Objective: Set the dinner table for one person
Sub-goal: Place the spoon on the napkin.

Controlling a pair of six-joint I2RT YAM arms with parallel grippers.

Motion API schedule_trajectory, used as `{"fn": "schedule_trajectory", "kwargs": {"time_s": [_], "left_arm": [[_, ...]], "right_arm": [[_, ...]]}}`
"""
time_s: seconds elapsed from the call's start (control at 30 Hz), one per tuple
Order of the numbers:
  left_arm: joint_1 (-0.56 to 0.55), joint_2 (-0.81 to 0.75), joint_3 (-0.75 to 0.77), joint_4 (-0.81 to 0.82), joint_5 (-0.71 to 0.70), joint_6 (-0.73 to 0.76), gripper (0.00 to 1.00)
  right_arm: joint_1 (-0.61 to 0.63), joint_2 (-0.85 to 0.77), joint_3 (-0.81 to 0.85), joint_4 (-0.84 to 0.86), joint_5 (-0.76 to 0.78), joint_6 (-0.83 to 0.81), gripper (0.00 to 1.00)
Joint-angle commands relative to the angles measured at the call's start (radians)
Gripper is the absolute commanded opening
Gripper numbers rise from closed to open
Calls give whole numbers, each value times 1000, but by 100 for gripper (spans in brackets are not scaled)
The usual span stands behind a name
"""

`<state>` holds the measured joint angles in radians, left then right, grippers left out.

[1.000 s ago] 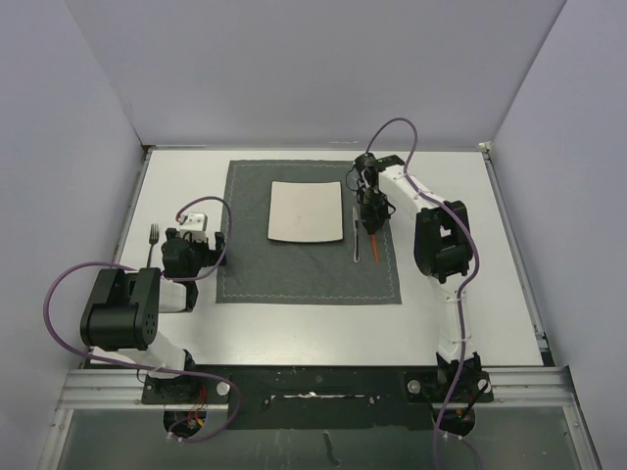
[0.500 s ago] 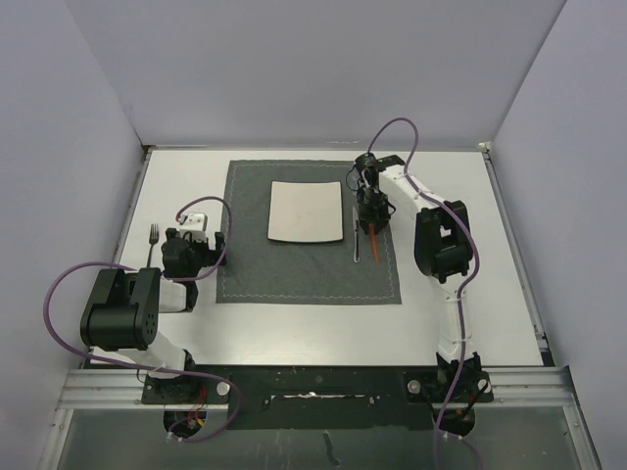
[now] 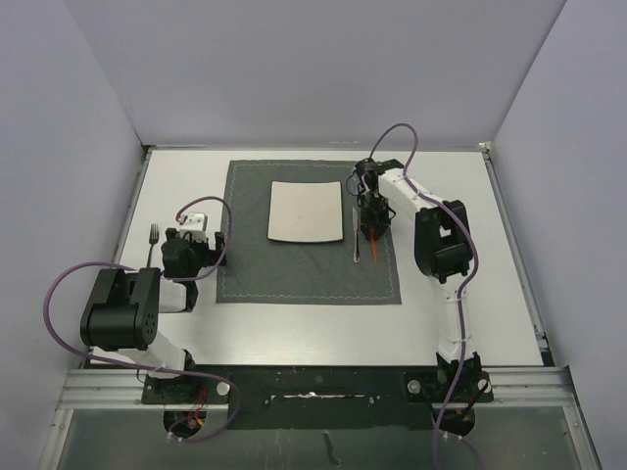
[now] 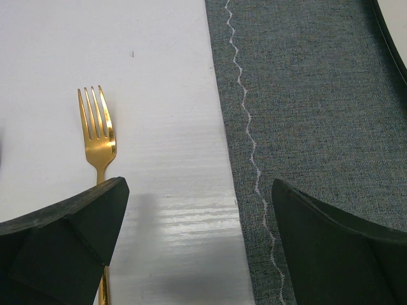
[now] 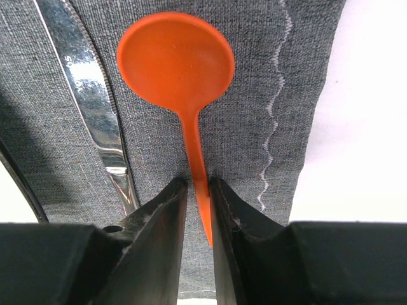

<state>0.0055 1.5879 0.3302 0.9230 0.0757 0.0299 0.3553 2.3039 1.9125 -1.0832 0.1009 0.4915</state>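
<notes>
An orange spoon (image 5: 177, 60) lies bowl-forward on the dark grey placemat (image 3: 294, 269), right of a silver knife (image 5: 95, 95). My right gripper (image 5: 198, 184) is shut on the spoon's handle, fingertips down on the cloth; in the top view it (image 3: 371, 227) stands just right of the white square plate (image 3: 306, 211). A gold fork (image 4: 98, 133) lies on the white dinner table (image 3: 470, 294), left of the placemat. My left gripper (image 4: 198, 190) is open and empty over the placemat's left edge, the fork by its left finger.
The spoon (image 3: 373, 247) and knife (image 3: 357, 245) lie parallel near the placemat's right stitched edge (image 5: 273, 114). The fork (image 3: 153, 240) is near the table's left edge. Grey walls enclose the table on three sides.
My right gripper has shifted slightly toward me and down to the spoon. The left arm has not moved.
</notes>
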Motion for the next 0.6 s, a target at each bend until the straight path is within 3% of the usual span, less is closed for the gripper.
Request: {"fn": "schedule_trajectory", "kwargs": {"time_s": [0.0,0.57], "left_arm": [[2,17,26,40,-2,-10,98],[2,16,26,39,-2,-10,98]], "right_arm": [[8,-27,-13,11,6,22,21],[8,-27,9,2,2,41,17]]}}
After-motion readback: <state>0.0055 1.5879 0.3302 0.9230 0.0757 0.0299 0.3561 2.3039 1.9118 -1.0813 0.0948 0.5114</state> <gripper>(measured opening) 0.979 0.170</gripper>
